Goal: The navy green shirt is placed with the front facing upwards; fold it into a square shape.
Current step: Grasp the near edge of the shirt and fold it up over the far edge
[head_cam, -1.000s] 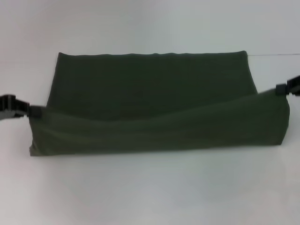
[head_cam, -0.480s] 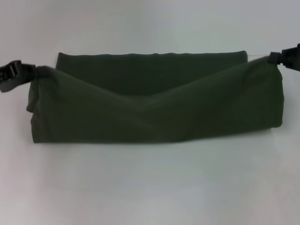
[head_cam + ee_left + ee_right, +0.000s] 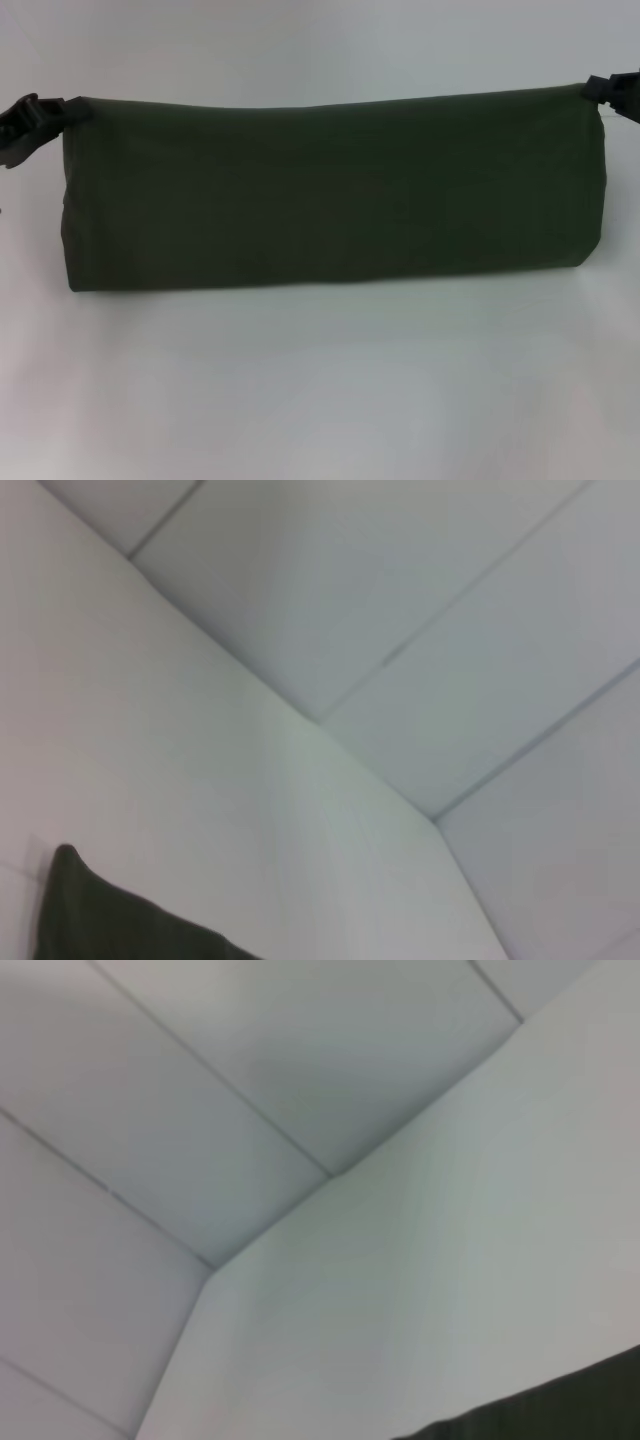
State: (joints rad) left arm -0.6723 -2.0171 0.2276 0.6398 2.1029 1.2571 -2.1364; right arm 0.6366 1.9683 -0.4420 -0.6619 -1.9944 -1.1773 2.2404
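The navy green shirt lies across the white table as a long, plain green folded band; no lettering shows. My left gripper is shut on its far left corner. At the far right corner my right gripper is shut on the cloth in the same way. Between the two grippers the raised edge runs taut and nearly straight. A dark corner of the shirt shows in the left wrist view, and a strip of the shirt edges the right wrist view. Neither wrist view shows fingers.
The white table spreads bare in front of the shirt. Behind it, a white wall with panel seams meets the table's far edge.
Both grippers have carried the near edge of the shirt up and away from me, over the lower layer. The sagging middle has pulled straight and now hides the layer behind it.
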